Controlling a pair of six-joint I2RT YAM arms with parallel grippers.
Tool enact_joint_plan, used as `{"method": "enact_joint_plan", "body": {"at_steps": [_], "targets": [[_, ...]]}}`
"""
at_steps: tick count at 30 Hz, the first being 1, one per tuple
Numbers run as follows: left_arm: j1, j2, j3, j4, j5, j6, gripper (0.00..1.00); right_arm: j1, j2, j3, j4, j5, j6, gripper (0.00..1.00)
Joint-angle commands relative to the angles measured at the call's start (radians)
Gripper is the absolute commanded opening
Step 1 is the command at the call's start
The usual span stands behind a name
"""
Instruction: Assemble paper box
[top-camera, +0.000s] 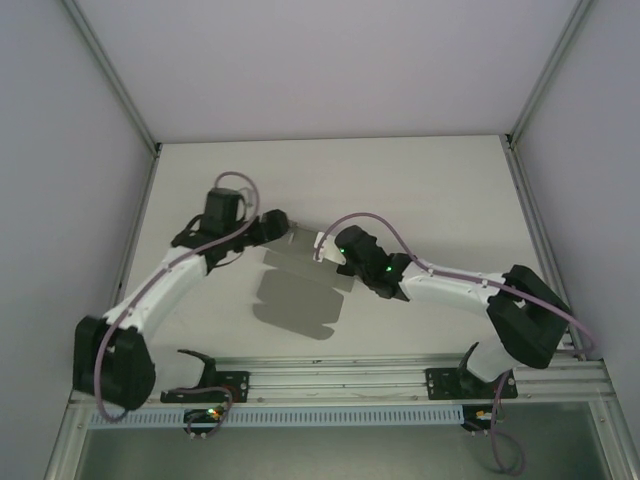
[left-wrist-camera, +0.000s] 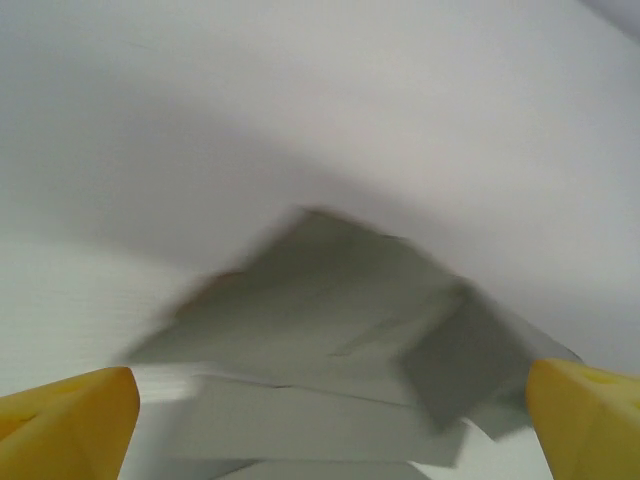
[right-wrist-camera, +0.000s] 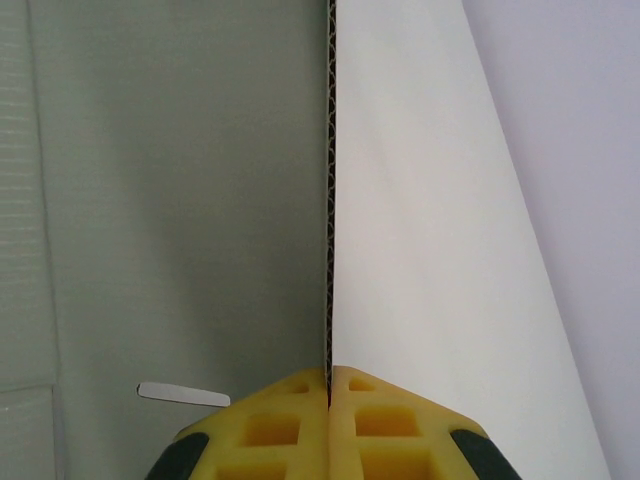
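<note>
Enclosure fittings, as seen from the top external camera:
- Flat matte white tabletop (top-camera: 430, 190), rectangular, forming the floor of the cell.
- Plain white back wall panel (top-camera: 330, 60), with matching white side wall panels at left (top-camera: 50, 200) and right (top-camera: 600, 200).
- Silver aluminium corner posts, left (top-camera: 110, 75) and right (top-camera: 545, 70), slanting outward.
- Silver aluminium slotted rail (top-camera: 340, 378) across the near edge.
- Pale slotted cable duct (top-camera: 340, 415) directly below it.

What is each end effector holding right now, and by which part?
The right end effector is shut on the box, pinching the edge of one panel. The left end effector is open, holding nothing.
</note>
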Motion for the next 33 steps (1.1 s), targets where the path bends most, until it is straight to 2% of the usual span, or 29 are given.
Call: {"method": "enact_joint_plan", "body": {"at_steps": [1,4,14,19,23,26,29,33], "targets": [[0.149,-0.044,-0.12,-0.073,-0.049,0.012,1.0,-0.029,-0.065,-0.035,0.015,-0.086,0.046,0.0],[0.198,-0.053,-0.217,0.017,-0.019,0.027,1.0,-0.052,-0.087,-0.043,0.007,-0.144,0.071,0.0],[0.193,0.063,-0.373,0.491,0.254,0.022,0.95,-0.067,-0.097,-0.038,0.021,-0.21,0.121,0.0],[0.153,0.073,-0.392,0.573,0.362,0.067,0.9,-0.08,-0.099,-0.039,0.029,-0.223,0.151,0.0],[0.095,0.068,-0.409,0.598,0.376,0.098,0.89,-0.096,-0.141,-0.051,0.053,-0.286,0.186,0.0],[0.069,0.083,-0.412,0.62,0.389,0.102,0.83,-0.102,-0.16,-0.067,0.078,-0.336,0.196,0.0],[0.056,0.107,-0.433,0.725,0.431,0.067,0.78,-0.117,-0.175,-0.074,0.096,-0.391,0.211,0.0],[0.046,0.136,-0.444,0.83,0.439,0.028,0.56,-0.125,-0.183,-0.077,0.095,-0.438,0.209,0.0]]}}
